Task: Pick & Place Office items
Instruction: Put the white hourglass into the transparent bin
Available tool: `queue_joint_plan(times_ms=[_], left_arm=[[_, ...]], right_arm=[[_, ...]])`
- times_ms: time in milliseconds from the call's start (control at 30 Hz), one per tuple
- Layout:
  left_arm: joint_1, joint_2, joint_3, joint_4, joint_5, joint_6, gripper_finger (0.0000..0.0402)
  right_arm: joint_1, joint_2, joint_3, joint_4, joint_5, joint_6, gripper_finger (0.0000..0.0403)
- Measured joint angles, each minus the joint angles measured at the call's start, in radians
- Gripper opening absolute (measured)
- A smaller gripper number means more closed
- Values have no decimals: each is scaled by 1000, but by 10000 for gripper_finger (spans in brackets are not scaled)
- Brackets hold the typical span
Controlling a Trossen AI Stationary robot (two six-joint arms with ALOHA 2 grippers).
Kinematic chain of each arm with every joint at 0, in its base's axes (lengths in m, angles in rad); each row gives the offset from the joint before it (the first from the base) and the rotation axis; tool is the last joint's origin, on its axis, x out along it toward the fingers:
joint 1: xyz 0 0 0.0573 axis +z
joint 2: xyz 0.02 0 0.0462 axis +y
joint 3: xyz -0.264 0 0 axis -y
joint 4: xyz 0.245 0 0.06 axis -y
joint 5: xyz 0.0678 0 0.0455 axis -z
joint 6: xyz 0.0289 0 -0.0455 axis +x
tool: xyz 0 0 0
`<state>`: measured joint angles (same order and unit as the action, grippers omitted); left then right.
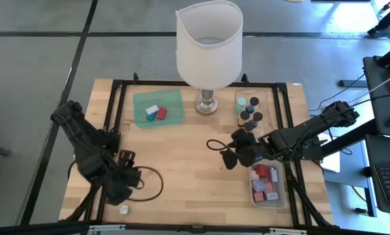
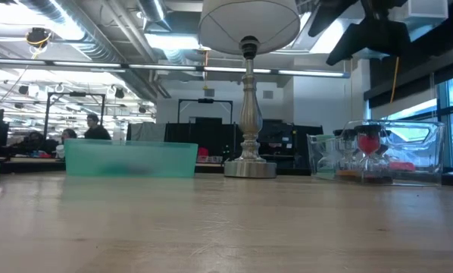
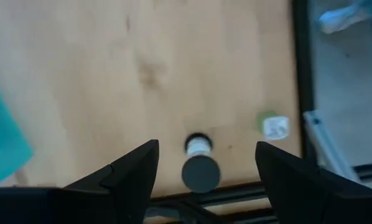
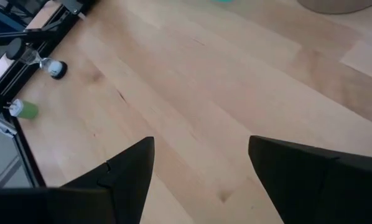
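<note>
My left gripper [image 1: 128, 179] [image 3: 206, 146] hangs open above the table's near left part, pointing down. Below it a short dark-capped cylinder [image 3: 199, 163] lies on the wood, and a small green-and-white piece [image 3: 273, 126] [image 1: 124, 209] rests near the table's front frame. Neither touches the fingers. My right gripper [image 1: 233, 156] [image 4: 200, 142] is open over bare wood right of the middle, with nothing between its fingers. A green tray [image 1: 157, 108] holds a white, a red and a teal piece.
The big white-shaded lamp [image 1: 208, 49] stands at the far middle. A clear tray [image 1: 250, 108] of dark-capped cylinders sits right of its base. Another clear tray [image 1: 268, 183] of red, pink and lavender blocks lies near the right edge. A black frame [image 1: 182, 83] rims the table.
</note>
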<state>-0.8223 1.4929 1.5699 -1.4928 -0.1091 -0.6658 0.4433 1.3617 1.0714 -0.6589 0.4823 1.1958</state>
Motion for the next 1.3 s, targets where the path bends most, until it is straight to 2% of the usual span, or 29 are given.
queue_joint_plan(times_ms=[100, 233, 333, 500, 667, 767, 867, 1000, 1300], left_arm=[[-47, 1, -41, -7, -37, -76, 265], [-114, 1, -91, -70, 14, -143, 265], [-177, -8, -132, -67, -10, -200, 265], [-293, -64, -237, 9, -154, -380, 265], [-392, -162, -364, 30, -296, -664, 265], [-433, -234, -434, 91, -389, -827, 265], [-445, -289, -480, 152, -449, -924, 265], [-432, -309, -516, 155, -444, -996, 265], [-380, -266, -528, 159, -370, -1004, 265]], right_arm=[[-6, 0, 0, 1, 4, 2, 265], [-21, 0, 0, 2, 5, 4, 266], [-40, 0, 0, 1, 5, 5, 266], [-71, 0, 0, 2, 7, 5, 266], [-89, 0, 0, 3, 4, 3, 266], [-95, 0, 0, 3, -1, -11, 266], [-100, 0, 0, 3, -2, -59, 266], [-115, 0, 0, 2, -4, -127, 266], [-144, 0, 0, 2, -4, -166, 266]])
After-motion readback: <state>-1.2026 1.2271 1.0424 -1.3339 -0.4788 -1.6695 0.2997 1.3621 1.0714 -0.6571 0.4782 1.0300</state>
